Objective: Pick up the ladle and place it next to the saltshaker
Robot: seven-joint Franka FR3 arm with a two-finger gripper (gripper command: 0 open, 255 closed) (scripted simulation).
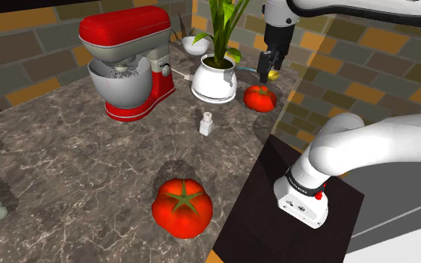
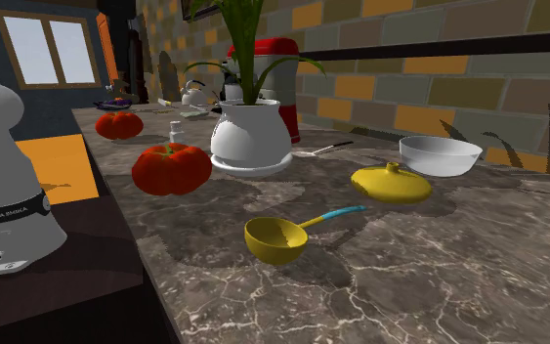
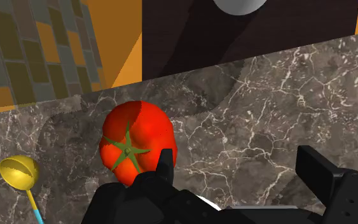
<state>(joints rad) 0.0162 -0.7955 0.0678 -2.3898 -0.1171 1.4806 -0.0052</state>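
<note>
The ladle has a yellow bowl and a light blue handle; it lies on the dark marble counter near the counter's edge. In the shoulder view a bit of the ladle shows just behind my gripper, which hangs above it at the back right. The small white saltshaker stands mid-counter, in front of the white plant pot. In the wrist view my gripper stands open with nothing between its fingers; the ladle lies off to one side of it, beyond a red tomato.
A red stand mixer stands at the back left. One tomato sits close to the ladle, a larger tomato near the front edge. A yellow lid-shaped dish and a white bowl lie by the brick wall.
</note>
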